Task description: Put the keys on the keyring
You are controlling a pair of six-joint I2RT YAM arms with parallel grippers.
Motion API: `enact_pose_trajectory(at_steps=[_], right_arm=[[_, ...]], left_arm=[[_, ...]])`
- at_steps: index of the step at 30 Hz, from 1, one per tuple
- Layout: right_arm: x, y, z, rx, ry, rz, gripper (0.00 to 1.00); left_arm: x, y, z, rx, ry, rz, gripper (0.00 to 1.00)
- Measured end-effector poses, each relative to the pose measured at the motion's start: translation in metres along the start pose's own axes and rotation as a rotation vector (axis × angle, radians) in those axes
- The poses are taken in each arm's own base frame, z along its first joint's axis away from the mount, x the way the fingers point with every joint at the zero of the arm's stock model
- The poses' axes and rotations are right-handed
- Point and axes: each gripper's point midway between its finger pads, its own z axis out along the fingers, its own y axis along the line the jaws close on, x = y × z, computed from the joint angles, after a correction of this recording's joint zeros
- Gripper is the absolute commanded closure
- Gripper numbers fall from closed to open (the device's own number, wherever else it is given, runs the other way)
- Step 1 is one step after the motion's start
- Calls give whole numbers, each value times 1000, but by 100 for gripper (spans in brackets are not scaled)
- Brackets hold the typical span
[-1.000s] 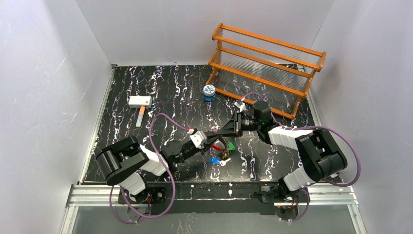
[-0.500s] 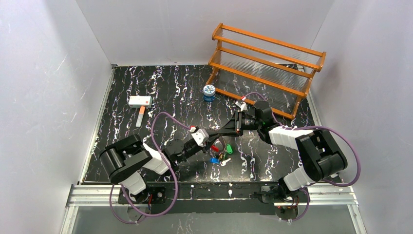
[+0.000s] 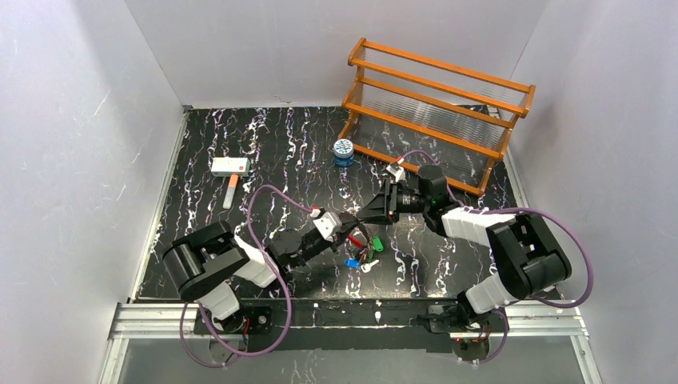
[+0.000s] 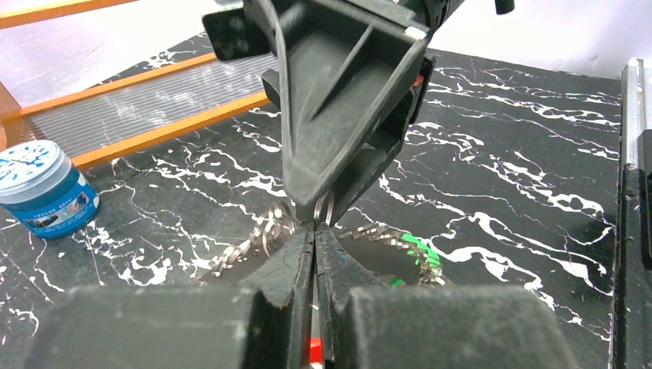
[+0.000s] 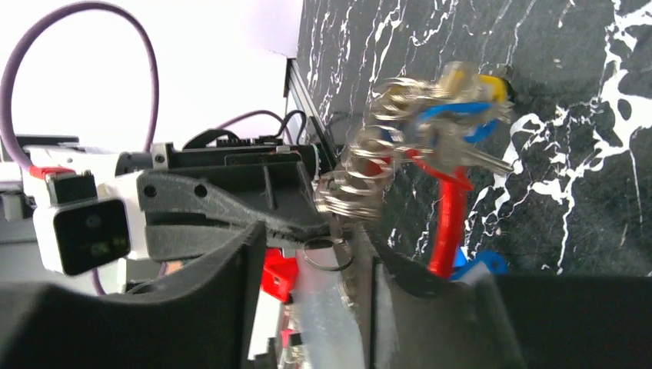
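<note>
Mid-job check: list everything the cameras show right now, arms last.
keys: one bunch, red, green, blue, yellow heads, table centre below both pincers.
metal rings: many, silver, chained with the keys.
tin: one, blue-white, before the rack.
rack: one, orange, back right.
box: one, white, back left.
stick: one, orange-white, beside the box.
left pincer: black, shut, above the keys.
right pincer: black, tip against the left's, grip unclear.

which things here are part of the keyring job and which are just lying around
Job: keys; ring at the gripper tips.
Lying about: blue tin; orange rack; white box; small stick beside it.
</note>
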Motion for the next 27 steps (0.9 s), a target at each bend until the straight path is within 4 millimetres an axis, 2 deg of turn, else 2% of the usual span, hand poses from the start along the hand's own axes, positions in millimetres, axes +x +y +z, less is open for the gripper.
enact_pose_trajectory(at_steps=[3,5,9,14,18,23,27], right_arm=[[0,6,-2,-11,-1,-30,23],[0,13,-5,-21,-11,-71,17],[-3,25,-12,-19,-32,-170,13],[-16,35,-18,32,-77,-298,13],[-24,27,-22,113,-102,-352,17],[-22,-5,-31,253,-97,-313,22],[-15,-36,-38,362,-74,-232,25]], left_arm=[[2,0,-6,-4,7,0,100],[3,2,-11,-17,12,-1,100],[2,4,-18,-30,11,0,100],[3,5,-26,-37,14,0,100],[13,8,-37,-57,43,-2,81],[24,15,-56,-109,79,-24,49],[25,23,-72,-176,78,-78,30]])
